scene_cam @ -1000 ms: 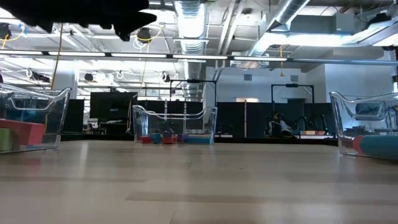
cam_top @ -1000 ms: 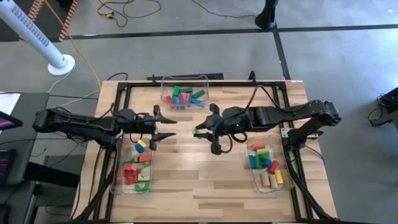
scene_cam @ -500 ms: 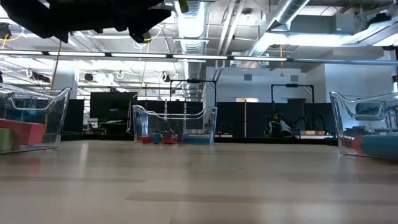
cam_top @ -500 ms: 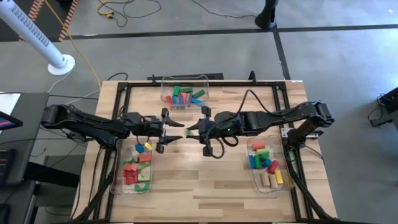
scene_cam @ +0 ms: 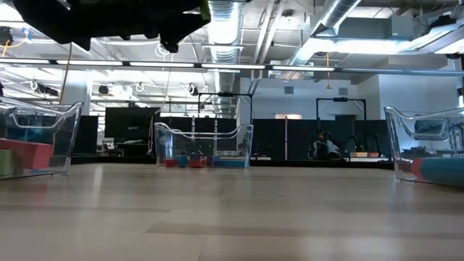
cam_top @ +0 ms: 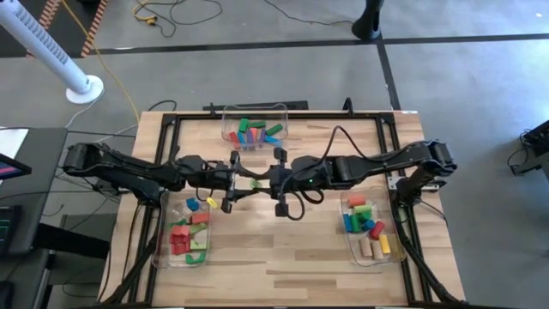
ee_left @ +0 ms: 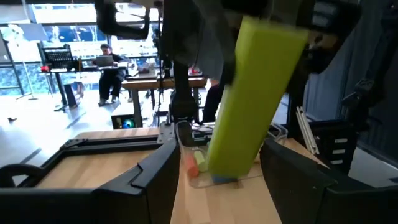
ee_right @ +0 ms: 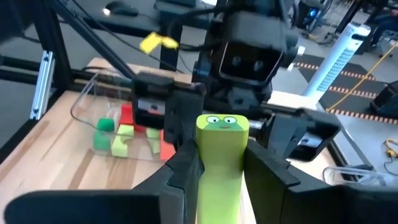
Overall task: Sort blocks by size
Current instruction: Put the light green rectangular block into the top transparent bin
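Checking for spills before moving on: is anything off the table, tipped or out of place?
Nothing stands out. All three bins sit upright with blocks inside. The only loose piece, a green block, is gripped by the right gripper above mid-table, facing the left gripper.

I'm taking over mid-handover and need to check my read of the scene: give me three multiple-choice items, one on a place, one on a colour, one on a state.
1. Where do the two grippers meet?
A. Over the middle of the table
B. Inside the left bin
C. Off the table's right edge

2. What colour is the block between them?
A. Red
B. Yellow-green
C. Blue

3. How do the left gripper's fingers stand?
A. Shut on the block
B. Open on either side of it
C. Out of view

Answers:
1 A: the high view shows the left gripper facing the right gripper mid-table.
2 B: the block is yellow-green.
3 B: the left wrist view shows the block with gaps to both fingers.
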Robot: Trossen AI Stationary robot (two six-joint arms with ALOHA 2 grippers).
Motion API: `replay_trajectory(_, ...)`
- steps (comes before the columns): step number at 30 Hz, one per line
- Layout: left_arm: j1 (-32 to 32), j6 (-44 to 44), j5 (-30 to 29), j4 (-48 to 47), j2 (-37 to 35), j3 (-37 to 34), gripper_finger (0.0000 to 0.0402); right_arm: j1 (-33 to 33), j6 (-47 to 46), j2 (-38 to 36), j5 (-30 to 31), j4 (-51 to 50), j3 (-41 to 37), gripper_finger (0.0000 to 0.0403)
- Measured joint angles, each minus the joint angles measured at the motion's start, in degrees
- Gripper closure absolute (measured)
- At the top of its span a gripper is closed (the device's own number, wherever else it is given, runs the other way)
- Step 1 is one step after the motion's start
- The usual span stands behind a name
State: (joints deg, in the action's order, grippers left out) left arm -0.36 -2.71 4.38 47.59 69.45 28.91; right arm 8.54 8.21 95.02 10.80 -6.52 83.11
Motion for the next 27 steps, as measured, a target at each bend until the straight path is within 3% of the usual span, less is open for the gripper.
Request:
replay_trajectory(16,-1.2,-1.3,-2.4,3.6,0.0,0.0,0.0191,-0.5,1.1,-0.1,2.0,4.3,0.0,0.0274)
replay_trajectory(27,-1.2,-2.1,-3.4,4.6,0.0,0.0,0.0258,-0.8,1.3,-0.1,2.0,4.6,0.0,0.0274)
